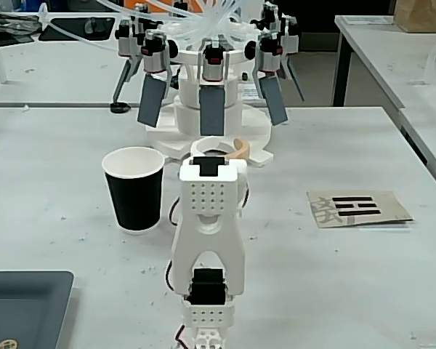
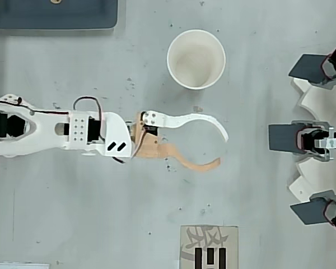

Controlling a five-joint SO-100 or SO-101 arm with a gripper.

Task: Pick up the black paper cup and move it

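The black paper cup [image 2: 196, 59] stands upright on the counter [image 2: 269, 224], just beside the arm and untouched. The hand [image 2: 220, 149] is spread wide and empty, its white and tan fingers curving round bare counter, apart from the cup. This looks like the approach step. Next, I'd say, the hand must swing toward the cup and bracket its wall before closing.

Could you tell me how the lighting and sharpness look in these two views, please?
Overhead view: even, soft light, the cup and open gripper sharp with faint shadows. Fixed view: the cup is crisp, while the far tubing is washed out.
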